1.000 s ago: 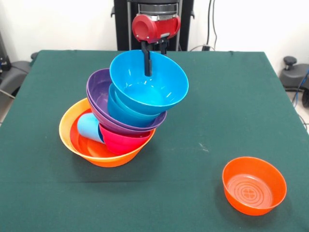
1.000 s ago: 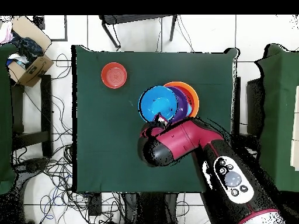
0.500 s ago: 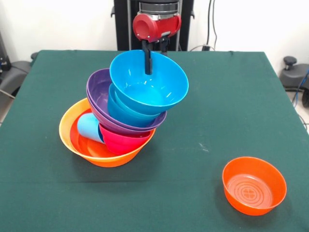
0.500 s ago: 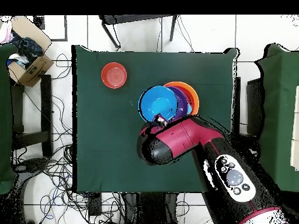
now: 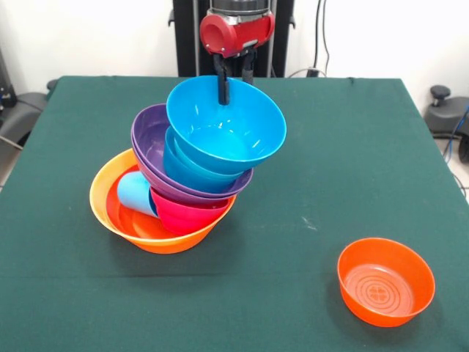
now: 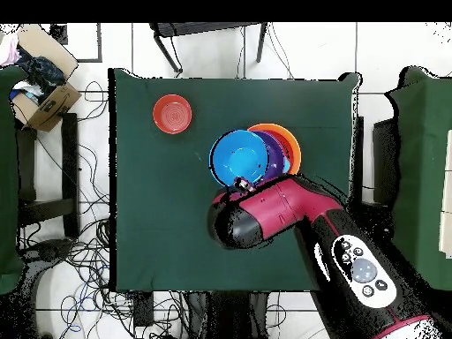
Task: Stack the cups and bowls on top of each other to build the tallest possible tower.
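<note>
Above the far rim of the top blue bowl (image 5: 226,129), the end effector (image 5: 233,81) has lifted a little over the last second, its fingers apart and straddling that rim without clamping it. The bowl has stayed put, so it looks released. The tower (image 5: 183,183) leans rightward from its orange base bowl (image 5: 110,213), the light blue cup (image 5: 136,193) tucked inside. One orange bowl (image 5: 385,281) waits alone at the worktop's (image 5: 344,147) near right.

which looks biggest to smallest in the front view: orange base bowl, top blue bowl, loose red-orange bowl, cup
1. orange base bowl
2. top blue bowl
3. loose red-orange bowl, though nearer the camera
4. cup, partly hidden
</note>
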